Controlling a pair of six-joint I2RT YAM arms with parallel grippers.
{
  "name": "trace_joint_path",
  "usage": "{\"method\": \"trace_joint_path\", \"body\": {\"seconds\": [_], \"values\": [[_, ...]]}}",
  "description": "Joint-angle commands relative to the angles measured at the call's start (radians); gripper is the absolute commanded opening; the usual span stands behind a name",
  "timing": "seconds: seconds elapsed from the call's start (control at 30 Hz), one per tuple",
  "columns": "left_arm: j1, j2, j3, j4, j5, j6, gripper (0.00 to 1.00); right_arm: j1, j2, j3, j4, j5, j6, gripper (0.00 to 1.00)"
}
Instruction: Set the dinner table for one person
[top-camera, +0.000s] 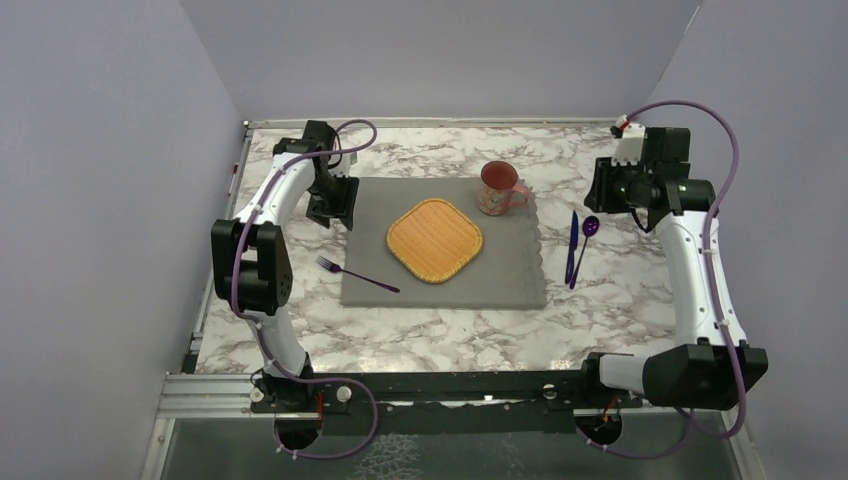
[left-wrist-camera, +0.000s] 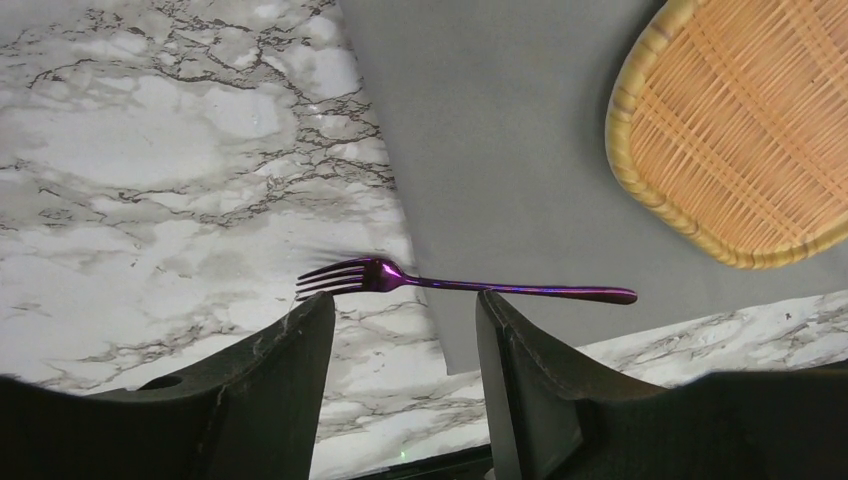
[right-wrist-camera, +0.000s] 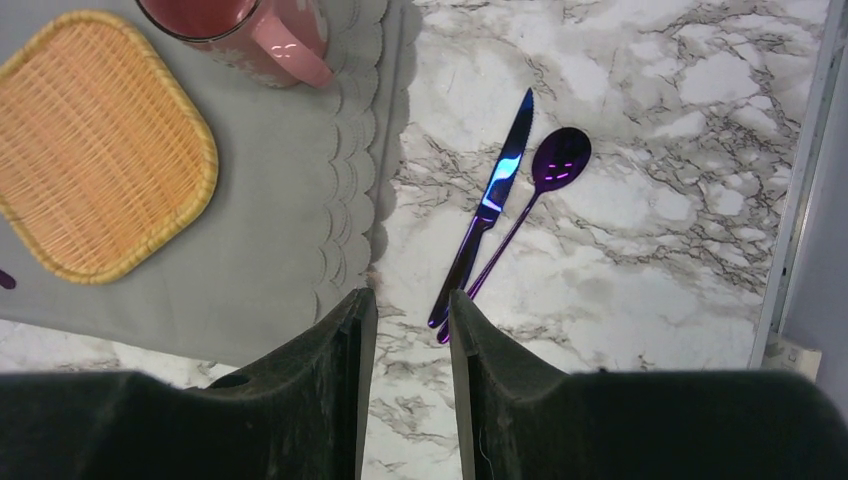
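Left claw released, empty; fork lies just ahead of its tips, askew across placemat edge. I'd regrip mid-handle, square it. Right claw parted, empty.

The dinner table has a wide bare strip along its near side, in front of the grey mat. The mat's near right part is bare too. The woven plate fills the mat's middle, and the tall mug stands behind it to the right. The fork lies across the mat's left edge. The knife and spoon lie close together right of the mat, with bare marble past them. Walls close three sides.
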Motion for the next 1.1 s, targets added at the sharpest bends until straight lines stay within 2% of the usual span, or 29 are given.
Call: {"method": "trace_joint_path", "body": {"seconds": [0.0,0.1,0.2,0.4,0.57,0.63,0.73,0.8,0.93,1.07], "values": [[-0.004,0.02,-0.012,0.03,-0.043,-0.028,0.57,-0.004,0.067,-0.015,0.048,0.039,-0.023,0.38],[-0.01,-0.01,-0.085,0.051,-0.076,-0.028,0.57,-0.004,0.1,-0.016,0.017,0.055,-0.082,0.38],[-0.015,-0.047,-0.14,0.07,-0.075,-0.028,0.57,-0.004,0.124,0.01,-0.025,-0.007,-0.146,0.38],[-0.017,-0.145,-0.246,0.088,-0.058,0.002,0.56,-0.004,0.275,0.244,-0.244,-0.19,-0.206,0.4],[0.037,-0.168,-0.219,0.099,-0.066,0.09,0.56,0.037,0.386,0.375,-0.416,-0.321,-0.258,0.41],[0.079,-0.153,-0.179,0.081,-0.037,0.133,0.56,0.094,0.398,0.402,-0.427,-0.312,-0.29,0.41],[0.151,-0.127,-0.118,0.055,-0.024,0.161,0.56,0.238,0.41,0.454,-0.427,-0.22,-0.336,0.41],[0.182,-0.122,-0.089,0.051,-0.051,0.172,0.56,0.311,0.422,0.496,-0.432,-0.193,-0.356,0.41],[0.243,-0.125,-0.062,0.045,-0.08,0.2,0.56,0.41,0.514,0.62,-0.507,-0.239,-0.369,0.41],[0.287,-0.114,-0.076,0.038,-0.072,0.207,0.56,0.527,0.561,0.611,-0.49,-0.26,-0.349,0.41]]}}
